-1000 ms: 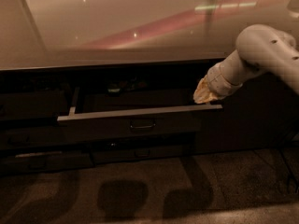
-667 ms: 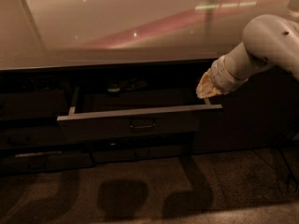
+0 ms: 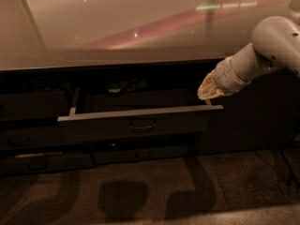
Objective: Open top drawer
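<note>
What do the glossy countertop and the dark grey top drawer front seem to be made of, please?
The pale glossy countertop looks like polished stone or laminate: it mirrors light streaks. The dark grey top drawer front looks matt, perhaps painted board or metal; no glare shows. The cream-tipped gripper sits just above the front's right-hand end.

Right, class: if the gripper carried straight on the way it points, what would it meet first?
Most likely the top drawer: the gripper hangs just above its right end, pointing down and left, so it would probably meet the front panel's top edge. Depth is unclear.
</note>
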`<move>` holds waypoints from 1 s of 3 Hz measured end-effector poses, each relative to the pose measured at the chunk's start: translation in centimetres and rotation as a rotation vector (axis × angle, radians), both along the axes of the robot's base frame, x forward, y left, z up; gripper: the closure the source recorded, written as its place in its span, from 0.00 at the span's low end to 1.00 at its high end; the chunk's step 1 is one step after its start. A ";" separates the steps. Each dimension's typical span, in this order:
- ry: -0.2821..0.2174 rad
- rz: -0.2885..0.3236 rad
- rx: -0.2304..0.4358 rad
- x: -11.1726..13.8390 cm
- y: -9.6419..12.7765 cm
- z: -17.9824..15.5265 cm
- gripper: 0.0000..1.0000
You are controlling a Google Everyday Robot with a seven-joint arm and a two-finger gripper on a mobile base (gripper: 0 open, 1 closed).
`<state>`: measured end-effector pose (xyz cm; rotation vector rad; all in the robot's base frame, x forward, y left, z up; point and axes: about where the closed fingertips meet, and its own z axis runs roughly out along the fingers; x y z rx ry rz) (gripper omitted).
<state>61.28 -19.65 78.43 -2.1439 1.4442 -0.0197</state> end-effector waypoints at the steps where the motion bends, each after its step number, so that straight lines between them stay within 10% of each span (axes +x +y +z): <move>1: 0.057 0.063 0.159 0.4 -0.6 -1.2 1.00; 3: 0.063 0.071 0.189 0.7 -0.4 -1.0 1.00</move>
